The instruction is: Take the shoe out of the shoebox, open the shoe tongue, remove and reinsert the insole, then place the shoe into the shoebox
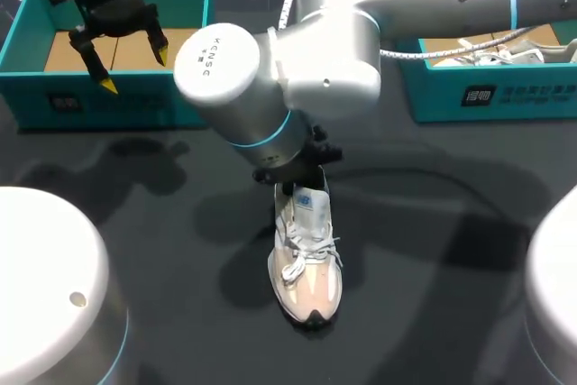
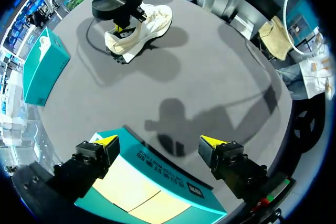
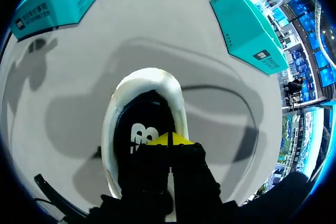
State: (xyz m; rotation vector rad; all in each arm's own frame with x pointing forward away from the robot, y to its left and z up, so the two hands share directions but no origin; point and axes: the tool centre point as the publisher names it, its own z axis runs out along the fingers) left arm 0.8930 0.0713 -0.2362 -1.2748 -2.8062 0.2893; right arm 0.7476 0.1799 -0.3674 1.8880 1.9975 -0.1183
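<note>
Our right gripper (image 3: 169, 139) has its 2 yellow tips pressed together inside the heel opening of the shoe (image 1: 306, 259), which lies mid-table, toe toward 6 o'clock. We cannot tell whether they pinch the insole (image 3: 137, 129). At 10 o'clock from the shoe, our left gripper (image 1: 135, 69) hangs spread wide above the shoebox (image 1: 99, 105).

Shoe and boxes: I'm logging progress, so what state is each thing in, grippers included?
Shoe: out of the box, upright.
Insole: inside the shoe.
Left shoebox: open, empty.
Right shoebox: open, holding a second shoe.
Left gripper: fingers open, empty, above the left shoebox.
Right gripper: fingers shut, inside the shoe's opening.
</note>
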